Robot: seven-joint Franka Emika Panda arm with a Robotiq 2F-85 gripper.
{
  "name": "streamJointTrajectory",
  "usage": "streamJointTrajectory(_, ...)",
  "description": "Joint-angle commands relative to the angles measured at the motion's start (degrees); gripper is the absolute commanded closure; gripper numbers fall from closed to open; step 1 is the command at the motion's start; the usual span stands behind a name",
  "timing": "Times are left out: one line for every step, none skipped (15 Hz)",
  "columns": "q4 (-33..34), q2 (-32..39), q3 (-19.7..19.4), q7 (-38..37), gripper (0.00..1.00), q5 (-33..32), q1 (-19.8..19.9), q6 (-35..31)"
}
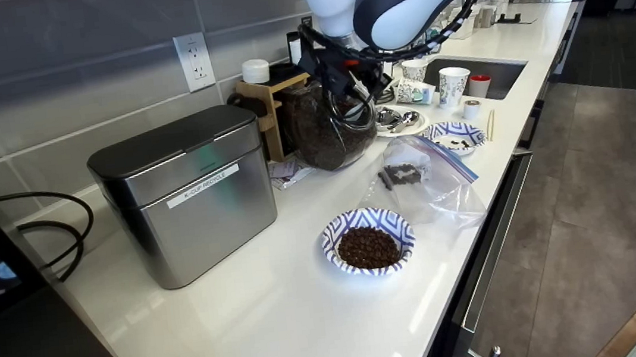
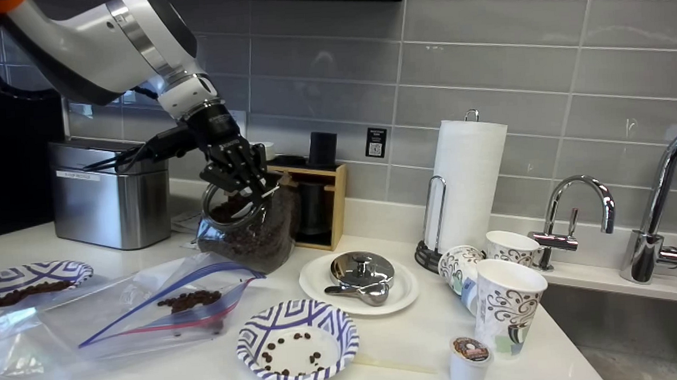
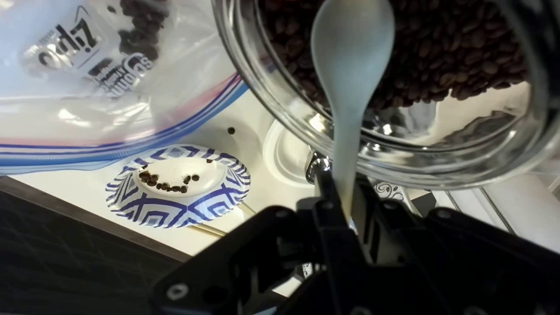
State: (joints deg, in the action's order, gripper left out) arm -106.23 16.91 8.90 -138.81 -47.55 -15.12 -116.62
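Note:
My gripper (image 3: 344, 181) is shut on the handle of a pale plastic spoon (image 3: 352, 52). The spoon's bowl lies across the mouth of a tilted glass jar (image 3: 280, 105) of coffee beans; I see no beans on it, and cannot tell how deep it reaches. In an exterior view my gripper (image 2: 254, 188) is at the mouth of the jar (image 2: 255, 239), which leans on the counter. The jar (image 1: 325, 136) also shows beside a wooden stand. A patterned bowl (image 1: 364, 215) holds many beans. Another patterned bowl (image 2: 298, 346) holds a few beans.
A zip bag (image 2: 167, 317) with some beans lies before the jar. A white plate (image 2: 314, 288) bears a metal lid and scoop. Paper cups (image 2: 509, 302), a coffee pod (image 2: 470, 367) and a paper towel roll (image 2: 469, 184) stand near the sink. A steel bin (image 1: 200, 198) stands by the wall.

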Motion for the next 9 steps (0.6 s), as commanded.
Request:
streamJointTrajectory(3.0, 3.5, 0.0, -0.7, 0.97, 0.6, -1.6, 1.2)
streamJointTrajectory(3.3, 3.5, 0.1, -0.9, 0.97, 1.1, -1.7, 1.8)
streamJointTrajectory(3.6, 3.6, 0.2, -1.1, 0.97, 1.7, -1.9, 3.0)
streamJointTrajectory(3.9, 3.7, 0.3, -1.1, 0.97, 2.2, -2.1, 3.7)
streamJointTrajectory(4.0, 3.8, 0.3, -1.1, 0.97, 2.3, -2.2, 4.3)
streamJointTrajectory(4.2, 3.9, 0.4, -0.7, 0.97, 2.9, -2.2, 4.8)
streamJointTrajectory(4.3, 3.8, 0.5, -0.2, 0.97, 3.7, -2.2, 5.2)
streamJointTrajectory(4.5, 3.7, 0.5, 0.2, 0.97, 4.6, -2.1, 5.6)
streamJointTrajectory(4.5, 3.5, 0.5, 0.6, 0.97, 5.6, -1.9, 6.2)
